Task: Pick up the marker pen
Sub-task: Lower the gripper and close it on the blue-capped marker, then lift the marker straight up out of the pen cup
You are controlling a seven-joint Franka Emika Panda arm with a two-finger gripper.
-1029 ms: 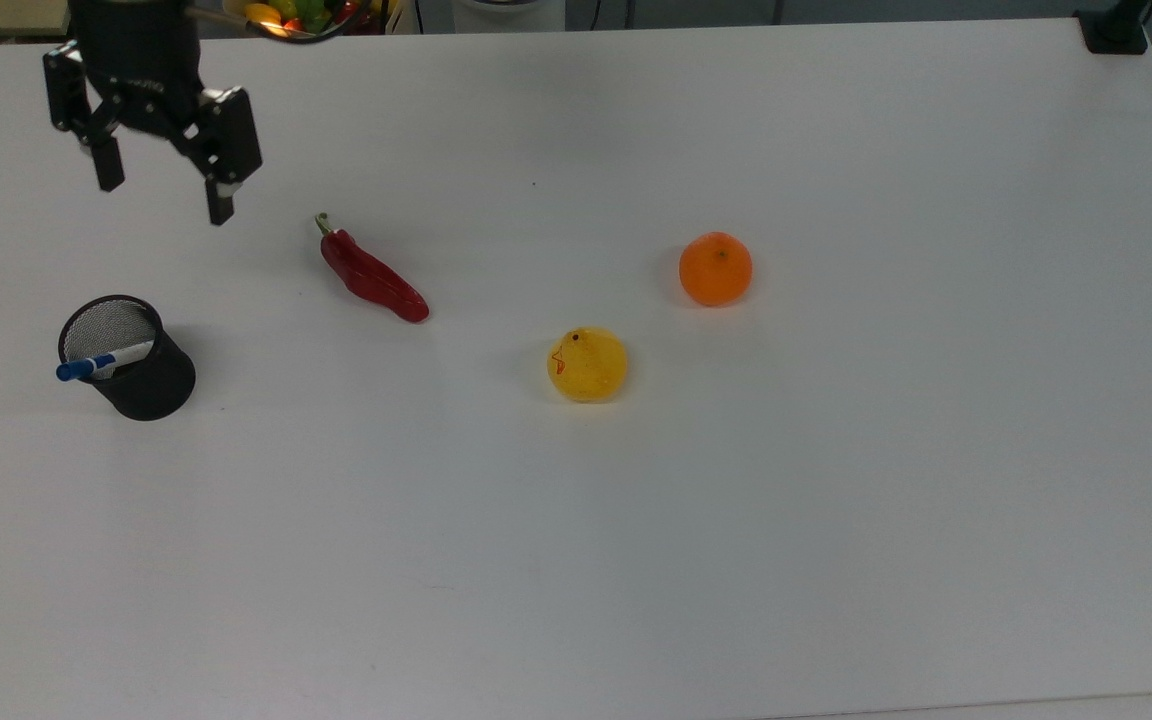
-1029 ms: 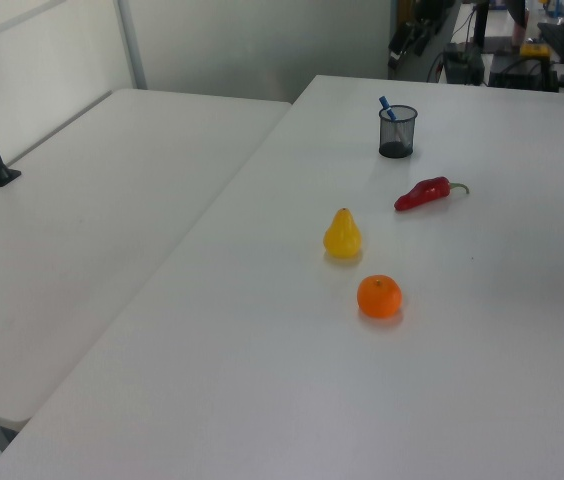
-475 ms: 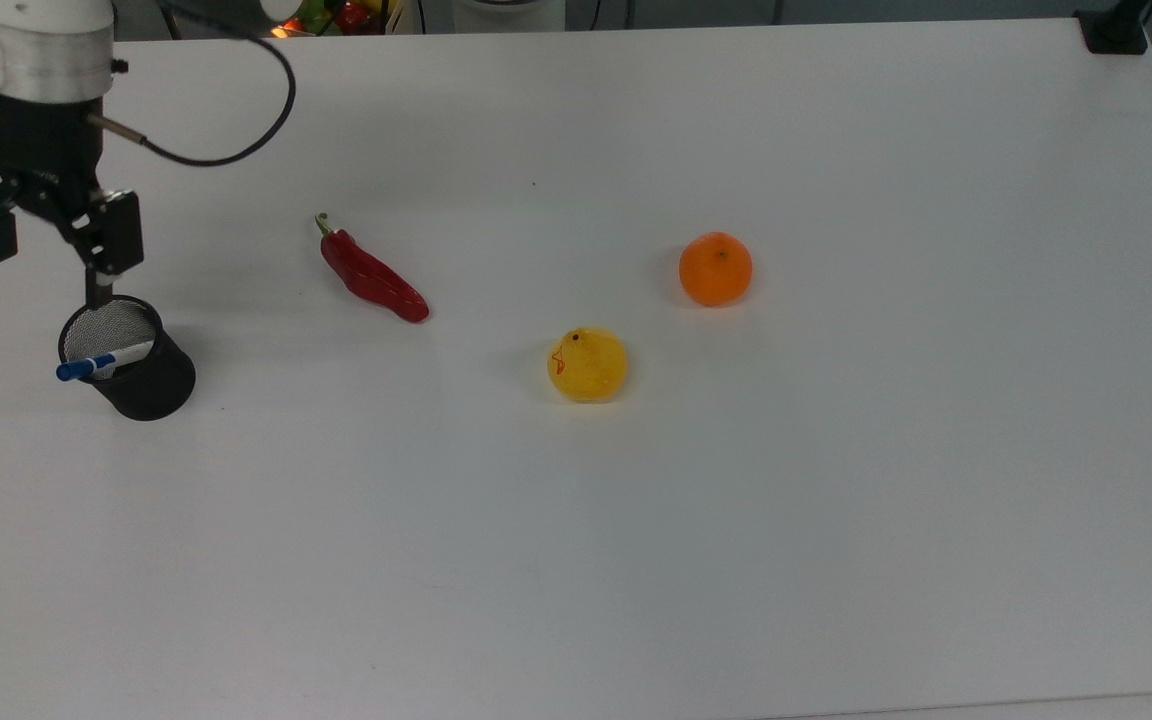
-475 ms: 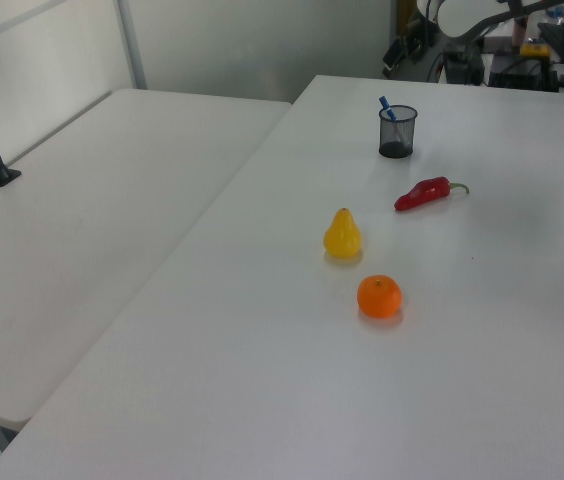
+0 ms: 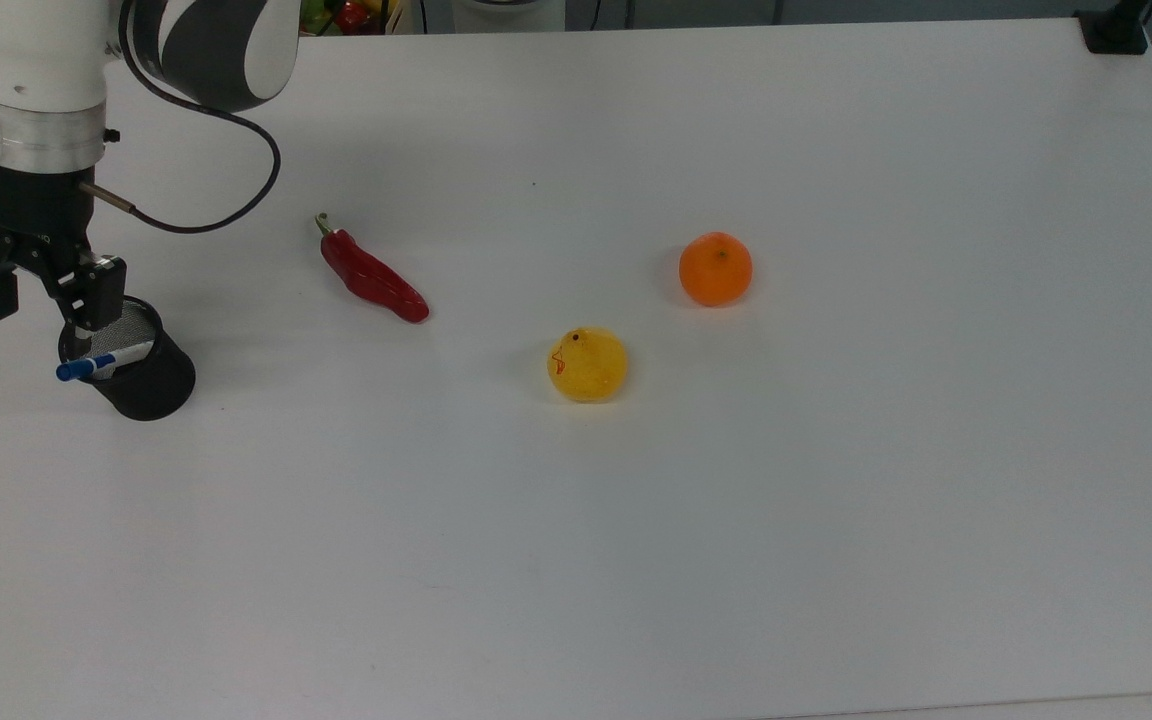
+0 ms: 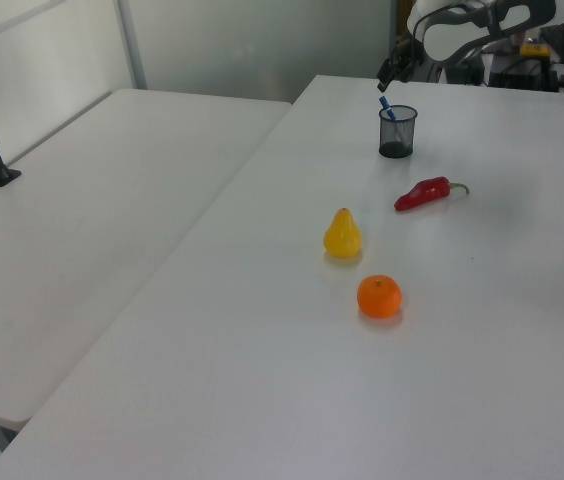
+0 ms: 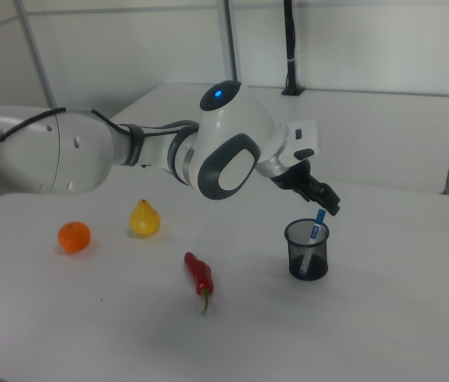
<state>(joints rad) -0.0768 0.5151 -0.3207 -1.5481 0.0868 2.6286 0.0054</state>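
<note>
Top view showed the claw [image 5: 44, 297] open, its fingers spread and holding nothing, poised over the rim of the black mesh cup [image 5: 141, 375] near the top view's left edge of the counter [image 5: 836, 500]. A second earlier it had hung farther up that view, well clear of the cup; it had since swung across and come down toward it. The marker pen [image 5: 103, 360] stood tilted in the cup, blue cap jutting over the rim, untouched. In the right view the claw [image 7: 326, 202] sat just above the pen's cap [image 7: 319, 216]. The approach looked nearly done; what remained was probably a short drop to straddle the cap, then closing.
</note>
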